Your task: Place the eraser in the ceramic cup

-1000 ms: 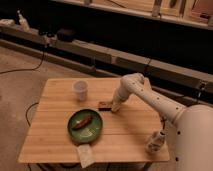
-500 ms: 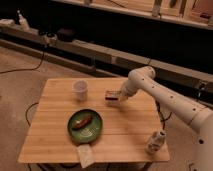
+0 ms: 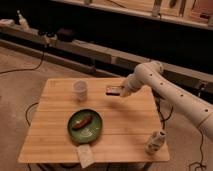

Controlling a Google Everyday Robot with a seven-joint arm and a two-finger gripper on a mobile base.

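The gripper (image 3: 120, 91) is at the end of the arm, above the far part of the table (image 3: 125, 125). Its fingers look closed on one end of the eraser (image 3: 113, 90). The eraser sticks out from the fingers with its long axis about level, pointing toward the ceramic cup (image 3: 80, 90). The cup stands upright and apart from the fingers, on the same side as the eraser's free end, with bare table between them. I judge the next move must carry the eraser over the cup's open mouth.
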